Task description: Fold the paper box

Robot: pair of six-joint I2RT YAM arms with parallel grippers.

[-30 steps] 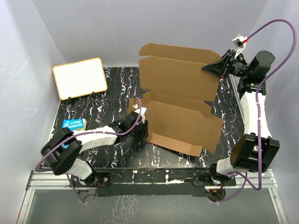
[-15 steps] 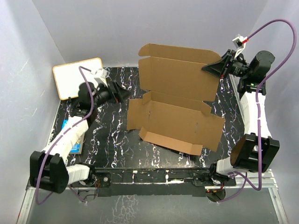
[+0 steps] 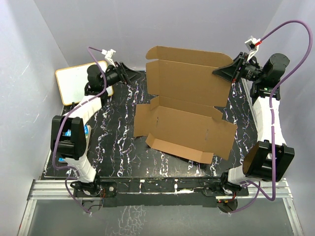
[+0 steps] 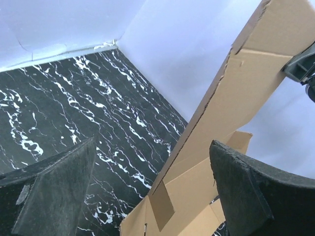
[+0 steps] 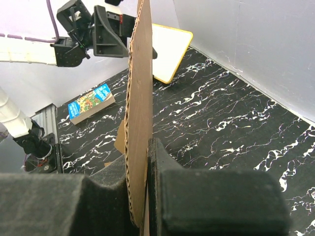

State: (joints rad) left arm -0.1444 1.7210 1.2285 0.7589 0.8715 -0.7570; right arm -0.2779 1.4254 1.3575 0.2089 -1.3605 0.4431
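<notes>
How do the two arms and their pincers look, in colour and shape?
The left arm and right arm have white links and black joints. A purple cable loops along each. The left pincer and right pincer have black, wedge-shaped fingers.

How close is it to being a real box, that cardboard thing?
Early days. Done: the far panel of the paper box stands upright. In hand: the right gripper is pinched on that panel's right edge, while the left gripper hangs open by its left edge, touching nothing. Left: the near half's flaps lie spread out, so no walls are raised or tucked.
</notes>
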